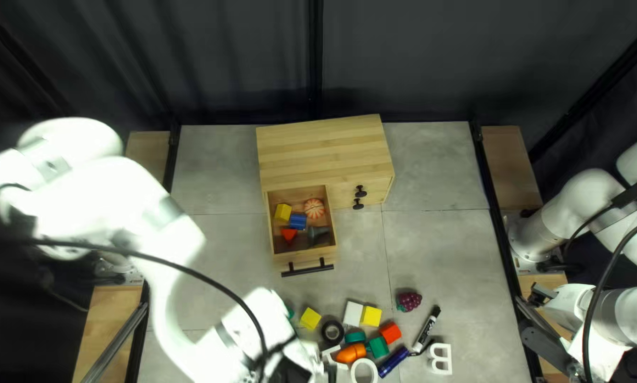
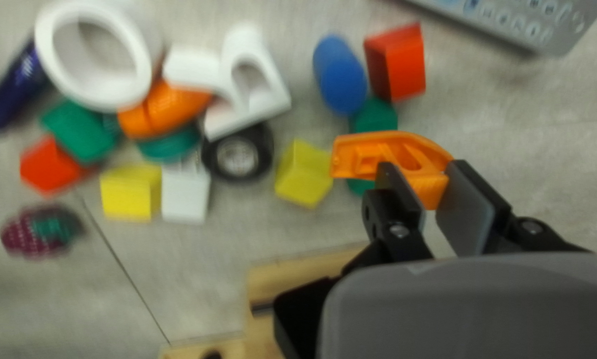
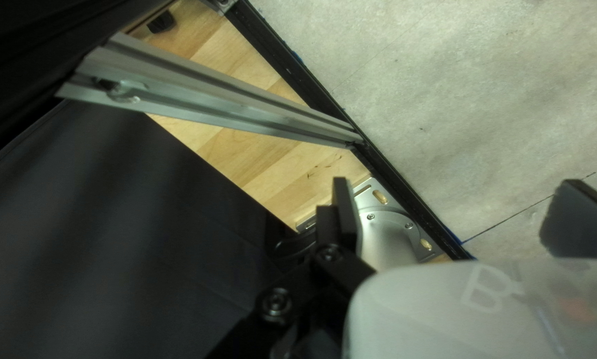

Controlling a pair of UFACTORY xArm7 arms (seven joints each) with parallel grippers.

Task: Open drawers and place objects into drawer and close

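The left gripper (image 1: 293, 369) pinches an orange toy piece (image 2: 395, 143) at the near side — the right gripper (image 1: 531, 310) stands wide, empty — and the cabinet's left drawer (image 1: 304, 258) is pulled open.

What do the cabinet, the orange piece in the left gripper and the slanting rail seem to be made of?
Cabinet: pale wood, perhaps bamboo, smooth; narrow strips show on its top.
Orange piece: probably moulded plastic, fairly smooth, given its even colour and hollows.
Rail: metal, likely aluminium, with a satin look, from its silvery grey surface and long straight grooves.
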